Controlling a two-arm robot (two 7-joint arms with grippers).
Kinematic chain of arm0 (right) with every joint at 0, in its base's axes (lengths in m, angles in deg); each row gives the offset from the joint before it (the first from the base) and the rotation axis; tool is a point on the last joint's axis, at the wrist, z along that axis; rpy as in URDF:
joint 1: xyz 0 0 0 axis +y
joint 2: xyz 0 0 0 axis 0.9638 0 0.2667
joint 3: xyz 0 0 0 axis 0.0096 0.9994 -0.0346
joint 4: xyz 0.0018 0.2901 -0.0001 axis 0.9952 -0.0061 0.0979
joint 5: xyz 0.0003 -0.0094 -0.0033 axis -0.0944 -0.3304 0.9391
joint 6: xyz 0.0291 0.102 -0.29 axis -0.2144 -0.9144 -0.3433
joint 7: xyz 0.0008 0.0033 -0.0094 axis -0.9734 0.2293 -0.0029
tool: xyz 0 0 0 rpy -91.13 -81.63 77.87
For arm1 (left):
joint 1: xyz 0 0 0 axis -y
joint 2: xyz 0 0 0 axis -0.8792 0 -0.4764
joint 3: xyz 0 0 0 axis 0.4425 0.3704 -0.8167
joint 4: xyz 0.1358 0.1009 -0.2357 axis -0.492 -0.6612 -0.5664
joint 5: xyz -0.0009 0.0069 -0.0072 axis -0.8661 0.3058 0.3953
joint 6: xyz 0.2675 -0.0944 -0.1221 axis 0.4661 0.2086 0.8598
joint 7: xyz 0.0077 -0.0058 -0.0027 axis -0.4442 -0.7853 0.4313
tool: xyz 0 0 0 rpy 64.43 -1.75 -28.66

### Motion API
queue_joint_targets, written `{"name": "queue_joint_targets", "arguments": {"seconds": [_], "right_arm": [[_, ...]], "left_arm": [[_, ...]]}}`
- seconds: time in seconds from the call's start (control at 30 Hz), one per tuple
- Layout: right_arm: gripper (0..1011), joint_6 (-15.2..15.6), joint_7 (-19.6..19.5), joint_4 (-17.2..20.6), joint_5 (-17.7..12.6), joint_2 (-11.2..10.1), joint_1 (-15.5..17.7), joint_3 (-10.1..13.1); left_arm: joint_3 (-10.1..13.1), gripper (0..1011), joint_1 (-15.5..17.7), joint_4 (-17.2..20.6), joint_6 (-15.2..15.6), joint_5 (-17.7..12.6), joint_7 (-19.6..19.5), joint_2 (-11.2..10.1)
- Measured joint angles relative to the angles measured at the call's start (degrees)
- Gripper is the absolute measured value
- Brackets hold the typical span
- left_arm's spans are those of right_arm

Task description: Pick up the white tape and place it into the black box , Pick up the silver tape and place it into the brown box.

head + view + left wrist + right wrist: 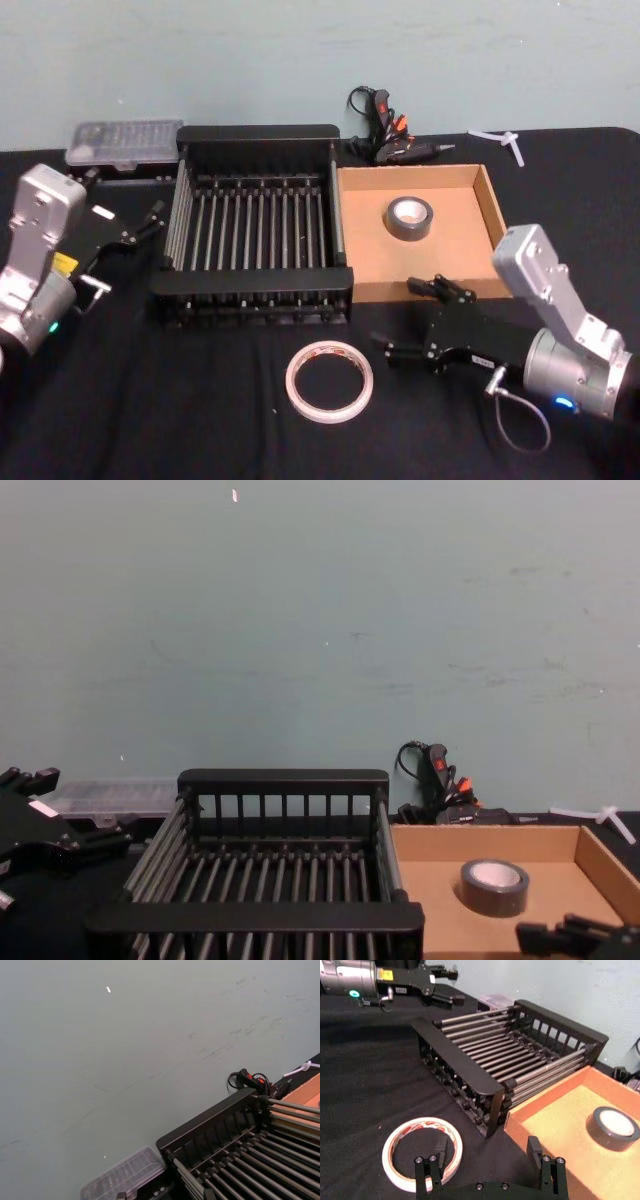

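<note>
- Presently, white tape (pixel 329 381) lies flat on tabletop (pixel 150 400), hole upward, before black box (pixel 255 160).
- Silver tape (pixel 408 218) flat inside brown box (pixel 490 205).
- Right hand (pixel 412 318) spread wide, empty, beside white tape.
- Left hand (pixel 150 222) parked left of black box, fingers apart.

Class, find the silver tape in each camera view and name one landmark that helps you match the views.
Head view: silver tape inside the brown box.
Left wrist view: not in it.
Right wrist view: flat in the box.
Chest view: in the box.
Shared landmark: the black box beside it.

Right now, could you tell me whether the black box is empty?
Empty: the black box shows only bare slats; the white tape lies on the table.
</note>
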Motion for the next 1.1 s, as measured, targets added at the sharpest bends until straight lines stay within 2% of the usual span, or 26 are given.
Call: {"name": "queue_joint_targets", "arguments": {"seconds": [0.33, 0.63, 1.1], "right_arm": [[1002, 0.8, -2.8, -0.8, 1.5, 0.4, -0.3, -2.9], [1002, 1.6, -3.4, -1.4, 2.8, 1.2, -1.4, -4.9], [1002, 6.2, -4.4, -2.8, 4.4, 3.0, -3.6, -6.9]], "left_arm": [[0.0, 1001, 0.0, 0.0, 0.0, 0.0, 0.0, 0.0], [0.0, 1001, 0.0, 0.0, 0.0, 0.0, 0.0, 0.0], [0.0, 1001, 0.0, 0.0, 0.0, 0.0, 0.0, 0.0]]}}
